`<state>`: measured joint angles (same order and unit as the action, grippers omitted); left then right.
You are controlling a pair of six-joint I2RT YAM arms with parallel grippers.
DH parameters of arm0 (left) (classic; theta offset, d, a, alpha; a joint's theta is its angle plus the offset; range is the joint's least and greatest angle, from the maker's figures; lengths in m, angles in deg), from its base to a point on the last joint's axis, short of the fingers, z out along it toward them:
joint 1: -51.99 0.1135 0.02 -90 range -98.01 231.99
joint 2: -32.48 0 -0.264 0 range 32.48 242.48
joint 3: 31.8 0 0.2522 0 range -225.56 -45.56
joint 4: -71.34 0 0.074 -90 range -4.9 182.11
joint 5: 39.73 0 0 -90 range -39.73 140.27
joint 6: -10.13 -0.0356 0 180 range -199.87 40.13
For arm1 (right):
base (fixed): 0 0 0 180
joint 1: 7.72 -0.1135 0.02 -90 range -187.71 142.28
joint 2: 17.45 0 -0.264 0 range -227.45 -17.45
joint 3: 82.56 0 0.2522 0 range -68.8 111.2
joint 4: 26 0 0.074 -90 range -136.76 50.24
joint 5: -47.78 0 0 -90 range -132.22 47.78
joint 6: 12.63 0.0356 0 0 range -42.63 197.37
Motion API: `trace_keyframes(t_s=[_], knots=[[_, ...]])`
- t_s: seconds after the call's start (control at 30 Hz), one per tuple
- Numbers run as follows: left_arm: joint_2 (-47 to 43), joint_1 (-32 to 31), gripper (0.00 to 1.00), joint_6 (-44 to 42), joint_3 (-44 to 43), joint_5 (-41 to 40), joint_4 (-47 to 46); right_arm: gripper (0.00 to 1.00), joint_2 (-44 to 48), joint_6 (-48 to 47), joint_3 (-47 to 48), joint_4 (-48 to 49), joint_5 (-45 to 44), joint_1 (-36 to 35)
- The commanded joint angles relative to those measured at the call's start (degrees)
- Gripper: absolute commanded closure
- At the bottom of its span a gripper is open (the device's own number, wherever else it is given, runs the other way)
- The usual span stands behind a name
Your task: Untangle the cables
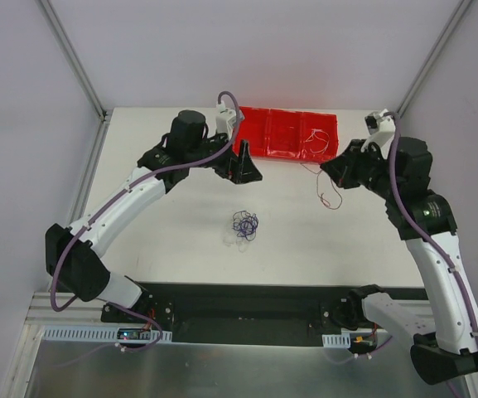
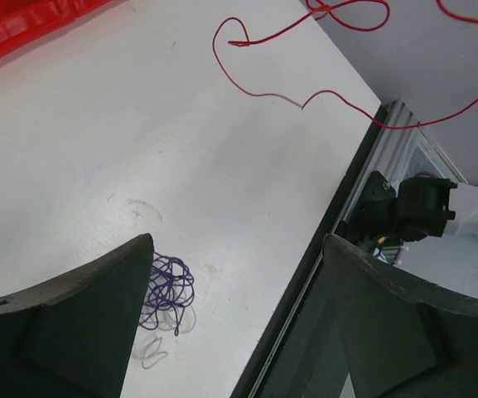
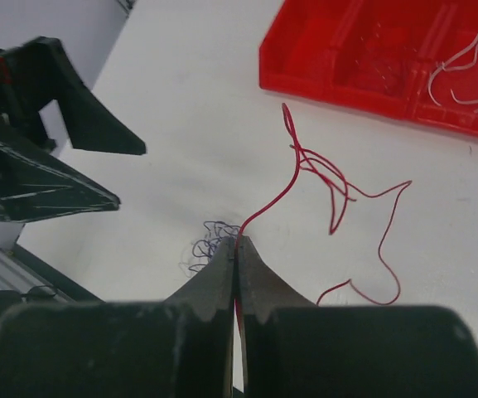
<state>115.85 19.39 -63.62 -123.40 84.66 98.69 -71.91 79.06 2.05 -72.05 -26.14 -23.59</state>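
Observation:
My right gripper [image 3: 237, 242] is shut on the thin red cable [image 3: 338, 191], which runs from its tips across the table in loose curls toward the red tray [image 3: 346, 50]. From above, the right gripper [image 1: 332, 170] hangs near the tray's right end with the red cable [image 1: 328, 192] trailing below it. A dark purple-blue cable clump [image 1: 244, 224] lies at the table's middle, also seen as the clump [image 2: 169, 290] beside my left finger, with a pale loop [image 2: 152, 352] next to it. A white cable [image 1: 317, 141] lies in the tray. My left gripper [image 2: 237, 240] is open and empty above the table.
The red tray [image 1: 272, 133] sits at the table's far edge, with the left gripper [image 1: 243, 170] just in front of it. A black rail [image 1: 247, 303] runs along the near edge. Metal frame posts [image 1: 73, 54] rise at the back corners.

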Motion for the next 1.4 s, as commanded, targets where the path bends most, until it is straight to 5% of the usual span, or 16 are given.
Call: trace_keyframes(t_s=[0.0, 0.3, 0.4, 0.5, 0.67, 0.87, 1.0, 1.2, 1.37], knots=[[-2.7, -0.4, 0.14, -0.2, 0.1, 5.9, -6.5, 0.99, 0.4, 1.6, 6.5, 1.7, 7.6, -0.2], [-0.8, -0.7, 0.08, 1.4, -2.2, 3.2, -9.6, 1.0, -0.6, 7.6, 7.7, 9.5, 19.2, -0.2], [0.4, -1.3, 0.07, 2.4, -1.0, 7.9, -13.2, 1.0, 0.0, 10.6, 7.2, 12.8, 22.6, -0.2], [2.6, -2.6, 0.19, 7.2, 0.6, 16.0, -21.1, 0.99, 0.7, 11.9, 7.2, 14.6, 23.6, -0.1], [4.0, -5.2, 0.59, 12.2, 3.4, 19.4, -28.3, 0.99, 2.1, 11.7, 7.3, 14.7, 21.7, -0.1], [2.2, -5.6, 1.0, 9.8, 4.9, 15.8, -26.6, 0.99, 3.7, 10.2, 7.5, 14.1, 17.1, 0.0], [-2.4, -5.6, 1.0, 4.9, 8.3, 3.1, -18.1, 0.99, 8.3, 6.1, 6.6, 10.3, 2.9, 0.2], [-10.1, -5.6, 1.0, 2.3, 16.7, -2.0, -15.3, 1.0, 12.9, 1.7, 5.0, 7.0, -14.5, 0.4], [-13.6, -5.6, 1.0, 2.7, 17.8, -2.4, -15.2, 0.99, 14.6, -0.2, 3.2, 7.0, -16.8, 0.5]])
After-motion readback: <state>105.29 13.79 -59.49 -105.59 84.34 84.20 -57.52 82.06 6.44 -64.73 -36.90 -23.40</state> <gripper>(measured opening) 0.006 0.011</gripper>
